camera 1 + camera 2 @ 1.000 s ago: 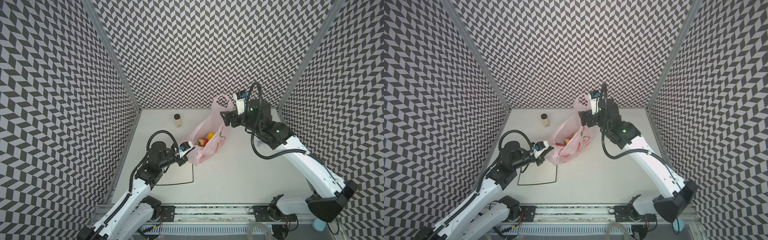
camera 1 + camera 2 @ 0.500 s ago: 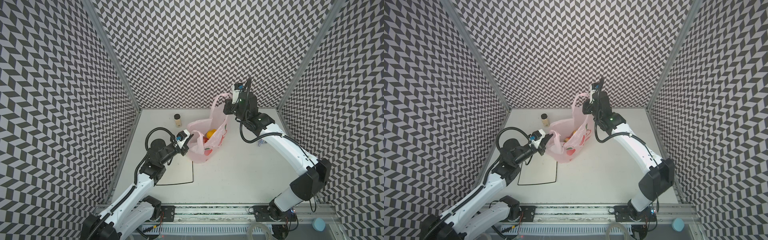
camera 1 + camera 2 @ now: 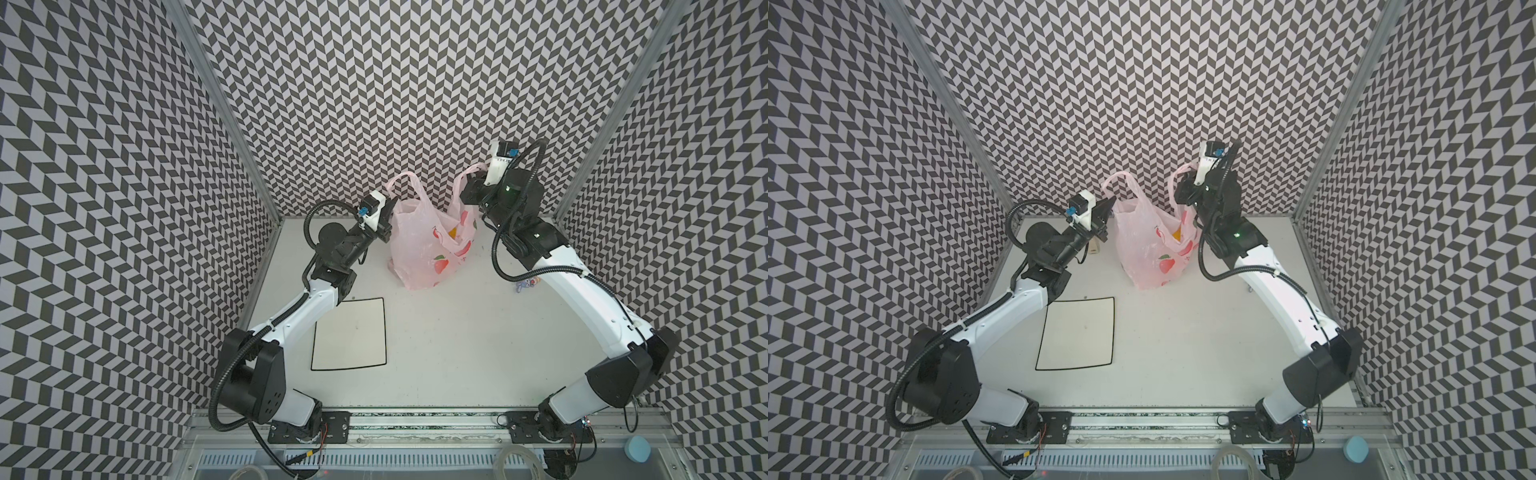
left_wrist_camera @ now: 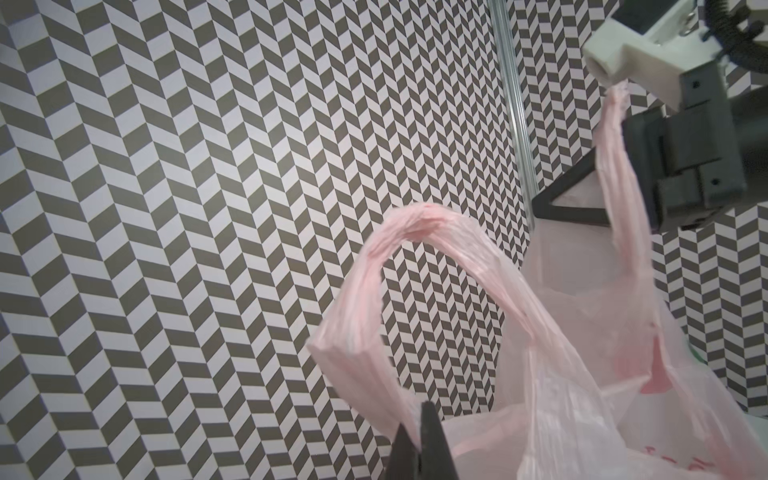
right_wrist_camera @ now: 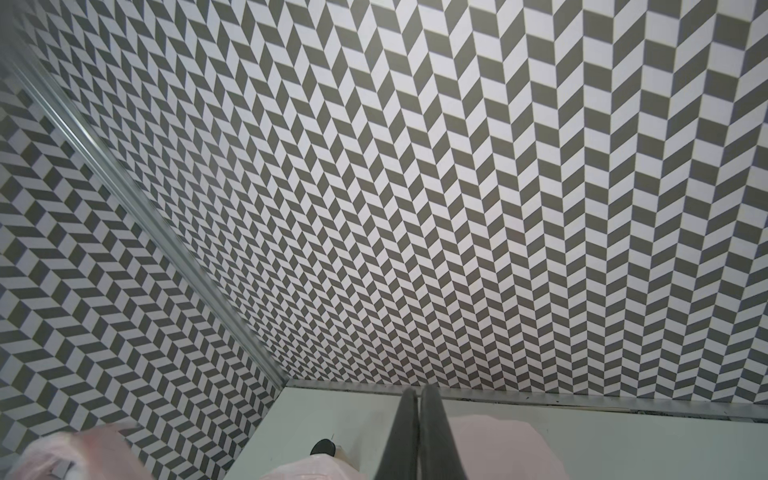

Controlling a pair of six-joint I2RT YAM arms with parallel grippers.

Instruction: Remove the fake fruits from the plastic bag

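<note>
Spreading the mouth looks like the step in hand. The thin, translucent pale pink plastic bag (image 3: pixel 415 249) stands upright at the back of the white bench (image 3: pixel 436 353), slung between the two arms. The left hand (image 4: pixel 419 436) is closed, nipping the film just under the base of the near loop handle (image 4: pixel 415 220). The right hand (image 5: pixel 419 419) has its jaws pressed together too. The far loop handle (image 4: pixel 615 166) runs up around it, taut, but I cannot tell whether any film is caught between the jaws.

To do this well, draw the two hands apart gently and level, so the opening widens without hoisting the bag's bottom off the bench. The film is flimsy and would probably stretch or slip from a pinch if jerked. One hand will likely have to let go to reach in, so the other should hold its side high enough that the mouth does not fold shut.

The fake fruits (image 3: pixel 455 230) are inside the bag. A glossy yellow-orange one shows in the opening in both top views; the rest are hidden by crinkled, cloudy film printed with red-orange peaches. They look hard, smooth and rounded, apt to roll, so a grip across the widest part seems wise. A white square plate with a thin black rim (image 3: pixel 349 332) lies flat in front of the bag, well apart, and would make a fair landing spot.
</note>
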